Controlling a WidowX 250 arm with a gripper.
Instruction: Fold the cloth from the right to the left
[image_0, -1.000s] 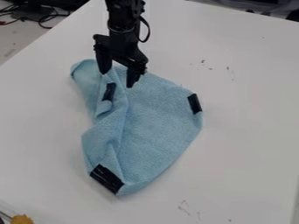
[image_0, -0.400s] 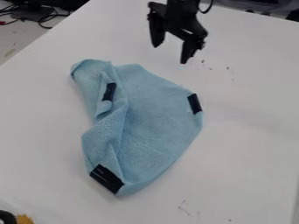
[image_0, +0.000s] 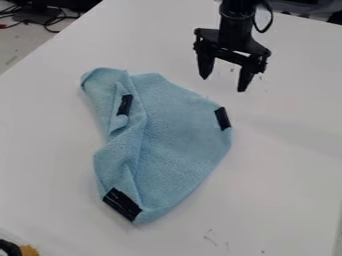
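The black gripper (image_0: 224, 85) hangs over the upper right part of the table, above and to the right of the cloth, its two fingers apart with nothing between them. The light blue cloth (image_0: 177, 135) lies crumpled at the centre left, with a folded ridge running down its left side. Black patches mark its right corner, its bottom corner and the fold at upper left. Gripper and cloth are apart.
The white table (image_0: 287, 165) surrounds the cloth, with small dark marks at upper right and bottom. Black cables (image_0: 50, 20) lie beyond its upper left edge. A black and yellow object (image_0: 28, 250) shows at the bottom left corner.
From over the cloth's upper part, the gripper has moved right, clear of the cloth. The cloth keeps its shape and place. The black and yellow object has shifted slightly at the bottom left.
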